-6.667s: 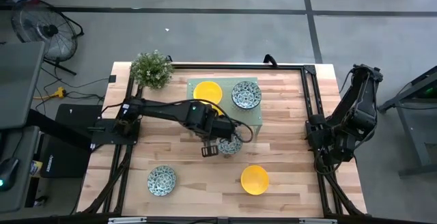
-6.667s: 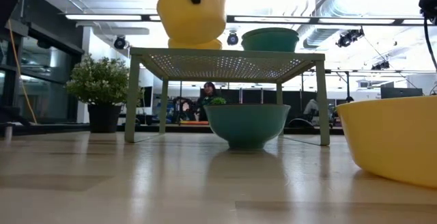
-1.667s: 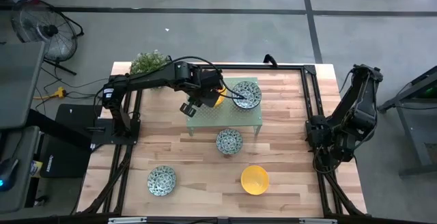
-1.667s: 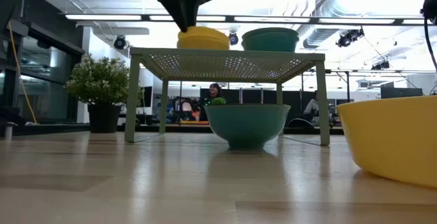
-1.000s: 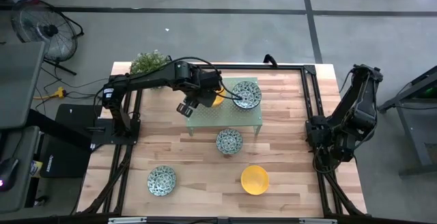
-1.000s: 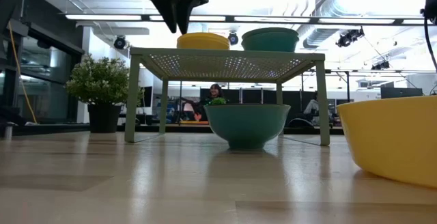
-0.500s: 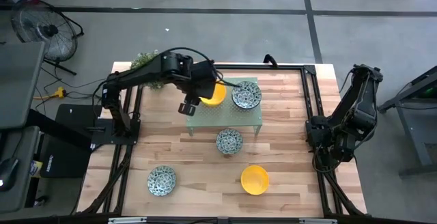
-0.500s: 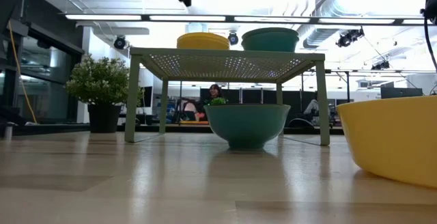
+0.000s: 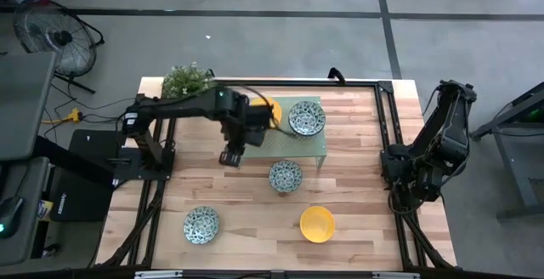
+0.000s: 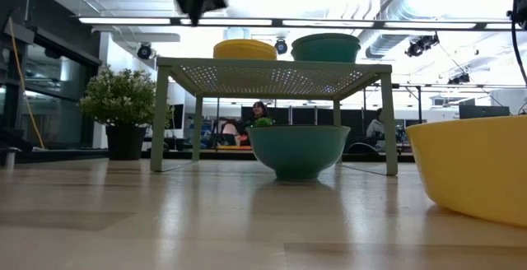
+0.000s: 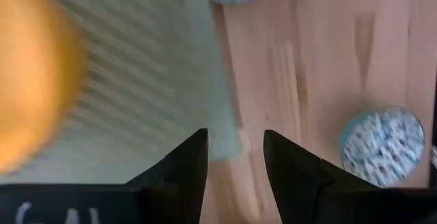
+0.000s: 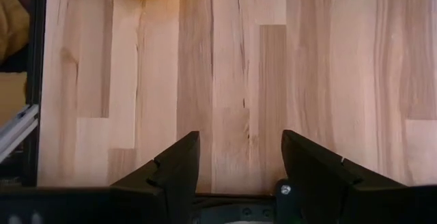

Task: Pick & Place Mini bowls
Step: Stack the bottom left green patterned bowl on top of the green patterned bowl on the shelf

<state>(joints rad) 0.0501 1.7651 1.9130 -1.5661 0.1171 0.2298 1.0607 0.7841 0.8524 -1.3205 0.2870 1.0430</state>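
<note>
- The table (image 9: 357, 202) carries a pale green perforated stand (image 9: 310, 143) toward its far side; on the stand's top sit a yellow bowl (image 9: 270, 112), partly hidden by the left arm, and a patterned bowl (image 9: 306, 118) beside it.
- Three more bowls are on the wood: a patterned bowl by the stand's near edge (image 9: 286, 176), a second yellow bowl (image 9: 317, 224) nearer the front, and a patterned bowl at the front left (image 9: 201, 224).
- The left gripper (image 9: 231, 156) hangs at the stand's left near corner, above the wood, its fingers parted and holding nothing; its wrist view shows bare stand edge and table between the fingers.
- From that gripper the bowl by the stand's near edge lies toward the table's middle and a little nearer the front; this is the closest loose bowl, but I judge the one at the front left the likely next pick.
- The bowls are round, so no long axis matters; what counts is lining one finger inside the rim and one outside.
- The left arm is nearer to most bowls; the right gripper (image 12: 235, 176) is parked at the table's right edge, fingers wide apart and empty, with only the second yellow bowl just in its view.
</note>
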